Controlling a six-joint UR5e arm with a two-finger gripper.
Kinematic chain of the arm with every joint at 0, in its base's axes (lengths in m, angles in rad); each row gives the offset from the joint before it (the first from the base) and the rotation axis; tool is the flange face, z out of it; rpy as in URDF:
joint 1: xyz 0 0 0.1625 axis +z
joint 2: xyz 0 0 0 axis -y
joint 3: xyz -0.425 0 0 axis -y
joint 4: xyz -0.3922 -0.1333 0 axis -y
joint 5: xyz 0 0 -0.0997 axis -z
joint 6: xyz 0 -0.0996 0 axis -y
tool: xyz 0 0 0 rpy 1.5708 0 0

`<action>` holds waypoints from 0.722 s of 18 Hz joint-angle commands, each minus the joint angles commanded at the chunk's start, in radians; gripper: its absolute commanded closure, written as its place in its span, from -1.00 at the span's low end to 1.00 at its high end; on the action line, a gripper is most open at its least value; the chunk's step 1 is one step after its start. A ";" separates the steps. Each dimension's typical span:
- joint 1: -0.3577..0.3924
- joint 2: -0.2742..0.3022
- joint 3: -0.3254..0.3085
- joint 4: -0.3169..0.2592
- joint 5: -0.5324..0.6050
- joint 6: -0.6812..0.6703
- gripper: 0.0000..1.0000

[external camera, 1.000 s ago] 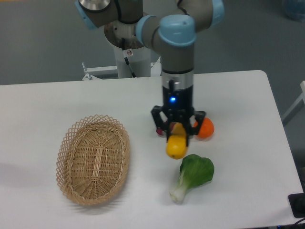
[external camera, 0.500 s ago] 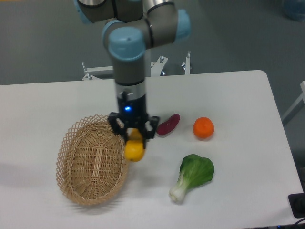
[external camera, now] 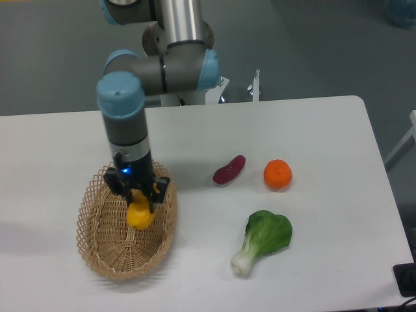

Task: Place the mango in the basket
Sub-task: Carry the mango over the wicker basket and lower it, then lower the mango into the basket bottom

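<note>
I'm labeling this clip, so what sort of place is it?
Probably a robotics lab: an arm whose tool holds a mango over a basket, on a plain white table above grey flooring.

A white table with rounded corners stands on a grey floor under even light.

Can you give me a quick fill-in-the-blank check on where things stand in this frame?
1. The gripper is shut on the ____.
2. The mango hangs over the ____, not over bare table.
3. The purple vegetable lies on the table between the basket and the round orange ____.
4. The leafy green vegetable lies nearer the camera than the ____ vegetable.

Missing words: mango; basket; tangerine; purple
</note>
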 joint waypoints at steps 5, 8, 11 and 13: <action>-0.028 -0.041 0.008 0.005 0.002 0.005 0.08; -0.031 -0.066 0.005 0.005 0.003 0.006 0.08; -0.042 -0.075 0.008 0.005 0.002 0.006 0.01; -0.043 -0.087 0.005 0.005 0.003 0.006 0.01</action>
